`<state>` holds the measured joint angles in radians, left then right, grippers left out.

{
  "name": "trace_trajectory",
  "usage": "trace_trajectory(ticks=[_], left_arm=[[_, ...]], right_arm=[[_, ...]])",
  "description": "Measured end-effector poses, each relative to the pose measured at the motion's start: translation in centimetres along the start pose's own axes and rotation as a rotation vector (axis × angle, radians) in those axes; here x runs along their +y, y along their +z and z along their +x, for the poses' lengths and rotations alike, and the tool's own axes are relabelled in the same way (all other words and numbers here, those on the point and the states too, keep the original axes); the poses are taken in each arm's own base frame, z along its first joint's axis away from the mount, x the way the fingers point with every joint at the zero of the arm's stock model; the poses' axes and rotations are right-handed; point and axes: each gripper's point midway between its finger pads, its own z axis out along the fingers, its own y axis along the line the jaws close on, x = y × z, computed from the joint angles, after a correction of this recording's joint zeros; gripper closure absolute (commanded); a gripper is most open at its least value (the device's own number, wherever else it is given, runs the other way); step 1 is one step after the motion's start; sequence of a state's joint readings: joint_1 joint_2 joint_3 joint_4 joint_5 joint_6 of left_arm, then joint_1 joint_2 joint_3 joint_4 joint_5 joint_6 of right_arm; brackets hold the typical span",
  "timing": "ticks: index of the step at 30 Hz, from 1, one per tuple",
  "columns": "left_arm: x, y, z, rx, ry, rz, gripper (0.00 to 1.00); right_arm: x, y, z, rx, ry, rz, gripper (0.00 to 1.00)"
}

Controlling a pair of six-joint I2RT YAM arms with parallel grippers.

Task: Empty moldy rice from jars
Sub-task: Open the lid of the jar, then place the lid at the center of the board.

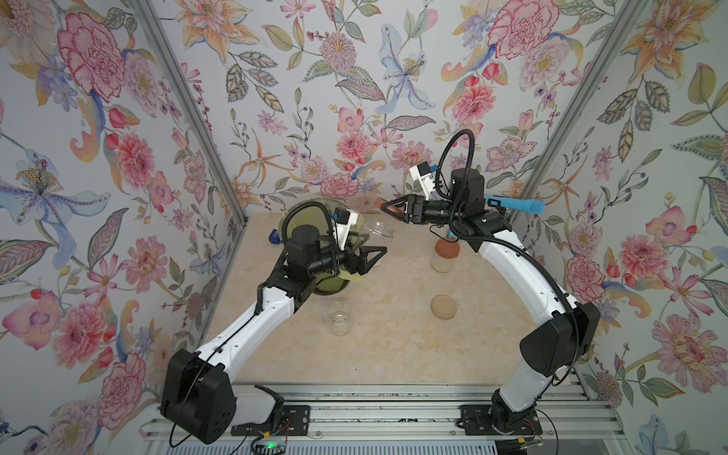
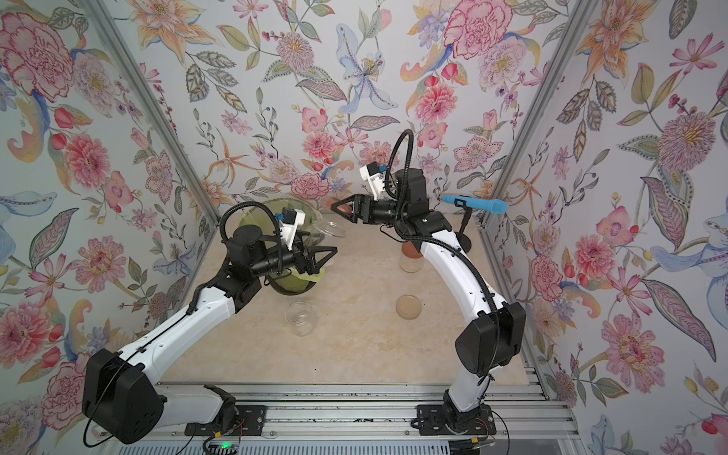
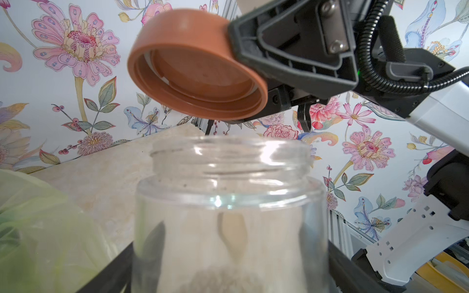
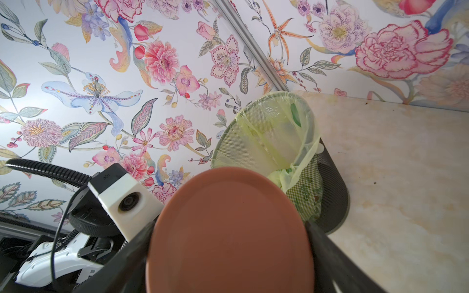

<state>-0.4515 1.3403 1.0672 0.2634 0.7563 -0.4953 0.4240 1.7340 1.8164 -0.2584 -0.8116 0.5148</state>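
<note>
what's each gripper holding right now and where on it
The left gripper holds an open clear jar, jaws on opposite sides of its lower body. The right gripper holds a reddish-brown lid, clamped across its rim.

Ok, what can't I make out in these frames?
- Fill level of the held jar: left wrist view, lower edge cuts it off, glass blurred.
- Bottom of the bin: top views, left arm covers it; right wrist view, liner and held lid block it.
- Face-down side of the loose beige lid: top views, the lid itself hides it.
</note>
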Motion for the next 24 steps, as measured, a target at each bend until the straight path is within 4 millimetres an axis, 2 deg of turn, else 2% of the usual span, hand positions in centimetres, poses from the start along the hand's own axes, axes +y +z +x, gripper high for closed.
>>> trace_trajectory(ticks=[5, 10, 15, 24], left_arm=[[0.1, 0.0, 0.3, 0.011, 0.000, -0.005, 1.00], [0.0, -0.2, 0.4, 0.019, 0.001, -0.010, 1.00], [-0.3, -0.7, 0.5, 0.017, 0.005, -0.015, 1.00], [-0.5, -1.5, 0.5, 0.016, 0.024, -0.036, 1.00]], right_arm=[[-0.4, -0.2, -0.2, -0.006, -0.018, 0.025, 0.43], [-2.5, -0.5, 0.5, -0.004, -0.002, 0.089, 0.43], [-5.9, -1.1, 3.5, 0.030, 0.057, 0.181, 0.43], [-9.4, -2.2, 8.7, 0.092, 0.116, 0.304, 0.44]])
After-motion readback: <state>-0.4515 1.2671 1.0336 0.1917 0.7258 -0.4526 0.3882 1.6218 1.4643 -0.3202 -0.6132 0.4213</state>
